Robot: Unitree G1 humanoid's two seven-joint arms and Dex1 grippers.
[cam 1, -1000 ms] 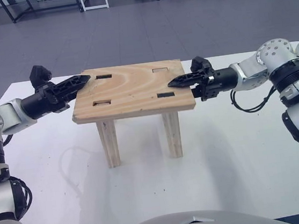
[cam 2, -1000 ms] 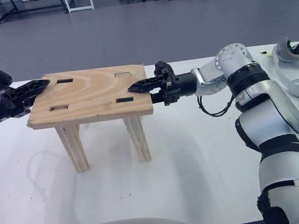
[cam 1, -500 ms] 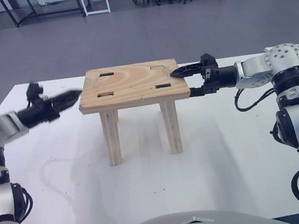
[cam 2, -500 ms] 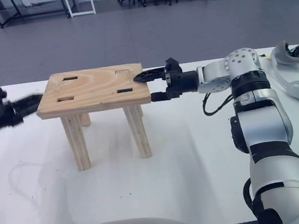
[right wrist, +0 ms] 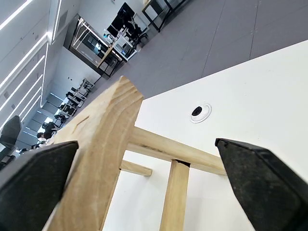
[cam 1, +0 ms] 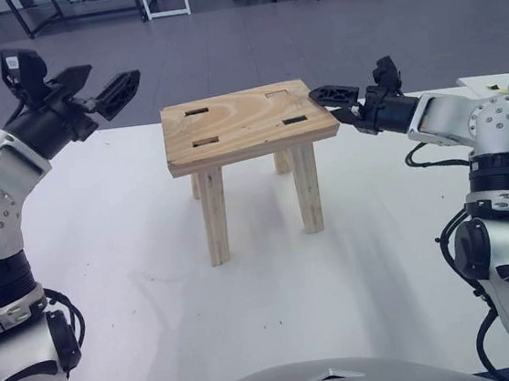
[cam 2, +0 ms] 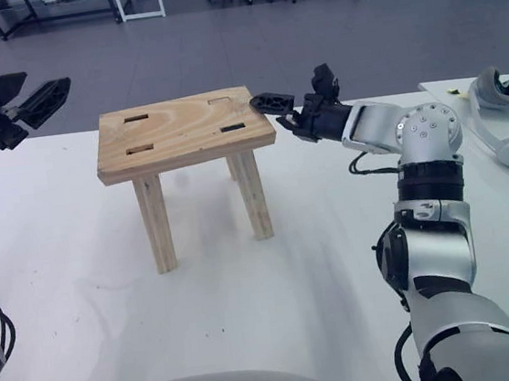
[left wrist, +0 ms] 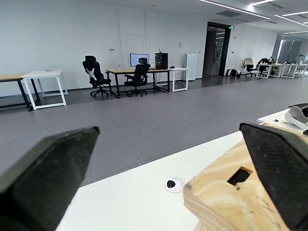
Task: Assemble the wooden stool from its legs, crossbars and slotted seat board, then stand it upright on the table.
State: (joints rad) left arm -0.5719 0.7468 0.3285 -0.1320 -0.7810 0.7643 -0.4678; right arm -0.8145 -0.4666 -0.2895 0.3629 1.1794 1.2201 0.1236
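The assembled wooden stool (cam 1: 247,125) stands upright on the white table (cam 1: 342,309), its slotted seat board on top and its legs (cam 1: 213,215) under it. My left gripper (cam 1: 100,87) hangs open, raised above the table to the left of the stool and apart from it; in its wrist view the seat's corner (left wrist: 231,197) lies beyond the spread fingers (left wrist: 43,178). My right gripper (cam 1: 341,105) is open at the seat's right edge. Its wrist view shows the seat edge (right wrist: 96,159), a crossbar (right wrist: 168,149) and a leg (right wrist: 173,197) close ahead.
A white headset-like object (cam 2: 504,121) lies at the table's far right. A round cable grommet (left wrist: 171,184) sits in the tabletop behind the stool. Grey floor with desks and chairs lies past the far edge. Bare tabletop surrounds the stool.
My left gripper has drawn back from the seat's left side and risen high. My right gripper stays at the right edge, fingers apart. The stool has shifted a little farther back.
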